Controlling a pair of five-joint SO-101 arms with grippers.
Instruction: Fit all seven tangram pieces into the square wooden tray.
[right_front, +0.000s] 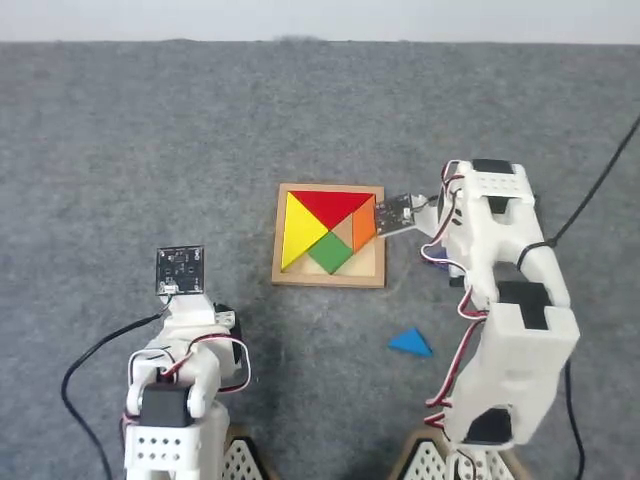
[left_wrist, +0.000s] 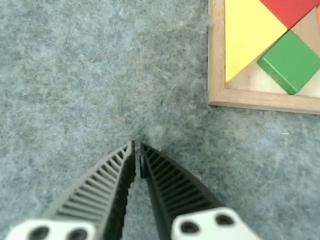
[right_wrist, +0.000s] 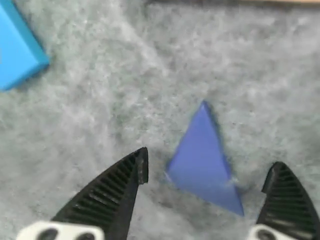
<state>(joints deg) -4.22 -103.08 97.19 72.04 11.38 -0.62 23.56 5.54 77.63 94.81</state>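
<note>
The square wooden tray (right_front: 378, 272) lies mid-table and holds a red triangle (right_front: 328, 205), a yellow triangle (right_front: 300, 235), a green square (right_front: 330, 251) and an orange piece (right_front: 363, 228). A light blue triangle (right_front: 410, 342) lies on the carpet in front of the tray's right side. My right gripper (right_wrist: 207, 167) is open just above the carpet, its fingers on either side of a dark blue triangle (right_wrist: 205, 155) without touching it. A light blue piece (right_wrist: 15, 50) lies beyond. My left gripper (left_wrist: 136, 146) is shut and empty, low over the carpet near the tray's corner (left_wrist: 215, 75).
Grey carpet covers the whole table. The right arm (right_front: 500, 270) stands along the tray's right edge. The left arm (right_front: 185, 350) sits at the front left, apart from the tray. Bare carpet stretches behind and to the left of the tray.
</note>
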